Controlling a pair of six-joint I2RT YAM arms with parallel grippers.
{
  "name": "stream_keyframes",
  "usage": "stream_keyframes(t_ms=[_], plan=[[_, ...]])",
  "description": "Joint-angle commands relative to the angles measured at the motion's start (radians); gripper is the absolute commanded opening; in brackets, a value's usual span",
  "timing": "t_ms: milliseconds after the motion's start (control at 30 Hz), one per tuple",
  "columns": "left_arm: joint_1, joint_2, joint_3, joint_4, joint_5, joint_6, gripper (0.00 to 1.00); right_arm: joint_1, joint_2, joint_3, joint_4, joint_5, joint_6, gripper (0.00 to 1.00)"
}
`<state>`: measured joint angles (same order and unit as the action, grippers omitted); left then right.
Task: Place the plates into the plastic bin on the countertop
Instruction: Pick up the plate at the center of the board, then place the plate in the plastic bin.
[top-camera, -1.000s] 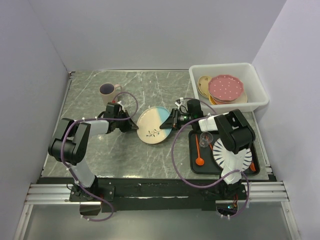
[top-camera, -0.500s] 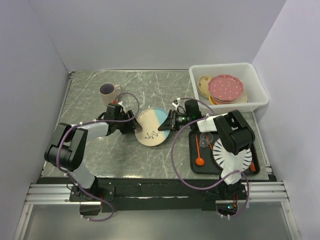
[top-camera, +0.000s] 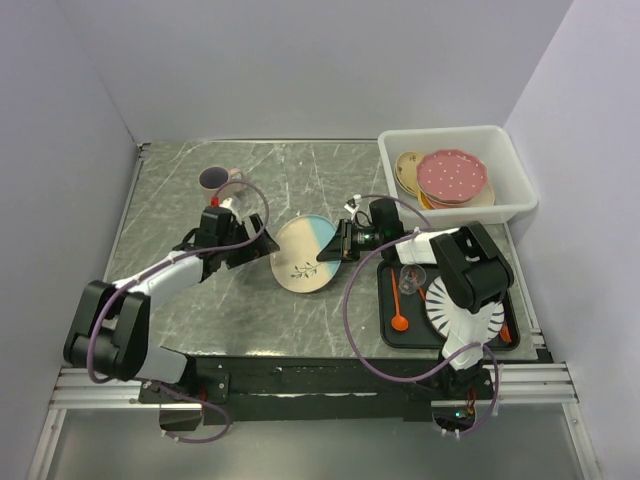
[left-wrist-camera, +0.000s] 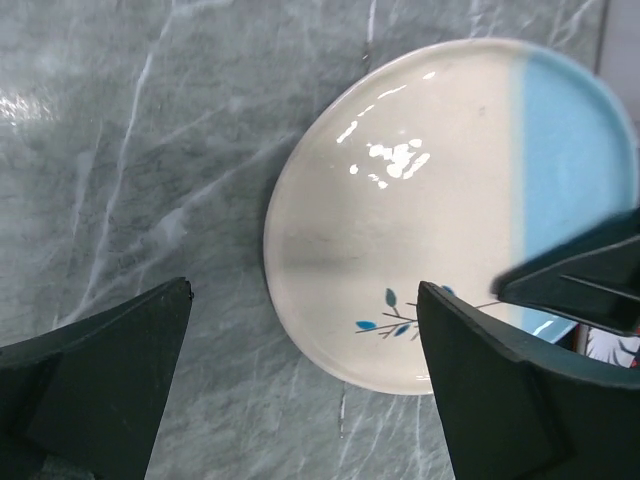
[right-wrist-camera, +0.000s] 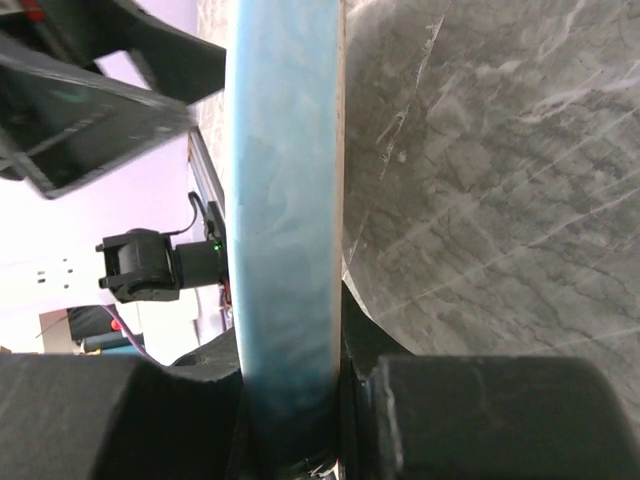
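- While the right gripper (top-camera: 338, 243) pinches the blue rim of the cream-and-blue plate (top-camera: 303, 256), that plate is well apart from the plastic bin (top-camera: 455, 131). It sits out to the bin's left and nearer the arm bases, over the countertop (top-camera: 300, 175).
- From the right wrist, the rim runs edge-on between the two fingers, with a pad pressed against each face. The hold looks firm.
- On the side of the plate farthest from the bin, the left gripper (left-wrist-camera: 305, 292) has its jaws spread wide and touches nothing. Its own camera looks down on the plate between the open fingers.
- I cannot tell whether the plate edge farthest from the bin rests on the countertop or hangs clear of it.
- Inside the bin, a pink dotted plate (top-camera: 452, 175) tops a stack, and a cream plate (top-camera: 407, 168) lies beside it toward the bin's left wall.
- Step in hand, as I judge it: the right arm alone has this plate and is due to carry it to the bin.
- The next move calls for raising the plate above the bin's near wall and swinging it across. It must not clip the black tray (top-camera: 385, 325) just in front of the bin, nor the striped plate (top-camera: 465, 312) and glass (top-camera: 408, 282) on that tray. Then the plate goes down onto the stack and the fingers part.
- A one-edge pinch on glazed ware may let the plate pivot, so a slow, level carry seems wise.
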<state>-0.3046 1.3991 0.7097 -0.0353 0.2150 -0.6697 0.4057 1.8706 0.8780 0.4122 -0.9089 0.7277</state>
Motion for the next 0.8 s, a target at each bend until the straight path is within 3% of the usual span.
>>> stream_keyframes(t_ms=[0,467,767], plan=[[-0.001,-0.096,-0.009,-0.005,-0.037,0.004,0.99,0.005,-0.085,0.059,0.048,-0.025,-0.027,0.0],[-0.001,-0.153,-0.001,-0.02,-0.045,-0.001,0.99,0.002,-0.116,0.085,-0.012,-0.01,-0.057,0.0],[-0.001,-0.172,-0.001,-0.028,-0.048,0.001,0.99,-0.01,-0.134,0.171,-0.147,0.034,-0.116,0.0]])
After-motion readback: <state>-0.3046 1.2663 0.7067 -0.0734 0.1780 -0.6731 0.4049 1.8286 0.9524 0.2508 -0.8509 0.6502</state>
